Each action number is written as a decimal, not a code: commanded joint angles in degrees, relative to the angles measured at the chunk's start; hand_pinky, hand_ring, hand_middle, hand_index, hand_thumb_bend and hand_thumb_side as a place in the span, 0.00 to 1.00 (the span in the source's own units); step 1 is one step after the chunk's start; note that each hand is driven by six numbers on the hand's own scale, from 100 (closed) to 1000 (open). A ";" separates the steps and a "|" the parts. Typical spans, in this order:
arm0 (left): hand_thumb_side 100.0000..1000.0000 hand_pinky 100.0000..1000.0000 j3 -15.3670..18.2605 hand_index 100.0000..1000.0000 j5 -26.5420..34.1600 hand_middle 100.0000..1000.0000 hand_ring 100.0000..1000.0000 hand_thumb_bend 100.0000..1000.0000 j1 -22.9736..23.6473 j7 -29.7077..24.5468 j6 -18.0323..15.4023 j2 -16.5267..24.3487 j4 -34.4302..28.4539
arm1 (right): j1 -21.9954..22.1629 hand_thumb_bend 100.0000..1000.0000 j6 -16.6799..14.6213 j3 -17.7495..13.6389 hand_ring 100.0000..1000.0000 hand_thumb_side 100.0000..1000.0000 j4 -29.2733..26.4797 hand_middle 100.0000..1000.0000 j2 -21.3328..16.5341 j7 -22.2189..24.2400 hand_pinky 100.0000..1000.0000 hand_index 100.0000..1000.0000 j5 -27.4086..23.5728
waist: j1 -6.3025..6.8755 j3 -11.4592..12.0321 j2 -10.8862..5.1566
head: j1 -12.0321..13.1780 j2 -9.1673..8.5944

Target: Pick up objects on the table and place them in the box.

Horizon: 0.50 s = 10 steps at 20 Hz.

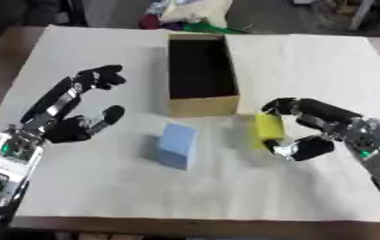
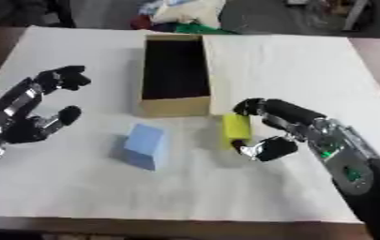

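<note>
1. Your right hand (image 1: pixel 312 129), black with silver joints, has fingers over the top and thumb under the lower end of the small yellow rectangular block (image 1: pixel 268 127); the fingers are curled round it, so count it as gripped
2. The yellow block stands with its long axis roughly upright, just beside the near right corner of the open tan cardboard box (image 1: pixel 201 105); whether it is clear of the table you cannot tell
3. The box lies up and to the left of that hand, its dark opening running lengthwise away from you; judge the move as a lift over the near wall, then a short carry leftward and away
4. The pale blue foam-like cube (image 1: pixel 176 145) sits on the table in front of the box, between your two hands and apart from both; your left hand (image 1: pixel 71 123) is somewhat the nearer
5. The left hand hovers at the left, fingers spread and relaxed, holding nothing
6. The surface is a white sheet of paper over the table (image 1: pixel 307 61), flat and uncluttered around the box
7. Beyond the far edge, a heap of coloured cloth or bags (image 1: pixel 185 14), well apart from the work
</note>
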 commanded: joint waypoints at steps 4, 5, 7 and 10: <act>0.77 0.81 0.10 0.95 0.50 0.74 0.82 0.39 -0.29 -0.38 -0.16 1.06 -0.49 | -5.88 0.00 1.25 -2.28 0.83 0.44 -2.69 0.87 -1.16 0.18 0.83 0.55 0.76 | 0.21 0.11 -1.25 | 0.11 0.41; 0.77 0.81 -0.01 0.95 0.54 0.74 0.82 0.39 -0.30 -0.49 -0.19 0.99 -0.48 | -6.95 0.00 1.33 -2.48 0.84 0.44 -2.17 0.87 -0.58 0.24 0.83 0.55 1.43 | 0.27 0.22 -1.32 | 0.05 0.48; 0.77 0.81 -0.23 0.95 0.65 0.74 0.82 0.39 -0.35 -0.69 -0.26 0.83 -0.45 | -9.08 0.00 1.35 -2.89 0.84 0.44 -0.69 0.87 0.98 0.34 0.83 0.56 3.00 | 0.40 0.46 -1.45 | -0.03 0.61; 0.77 0.81 -0.69 0.95 0.85 0.74 0.82 0.39 -0.64 -1.12 -0.41 0.58 -0.44 | -12.44 0.00 1.21 -3.66 0.84 0.44 2.44 0.87 4.33 0.17 0.83 0.56 5.66 | 0.57 0.94 -1.59 | -0.35 0.81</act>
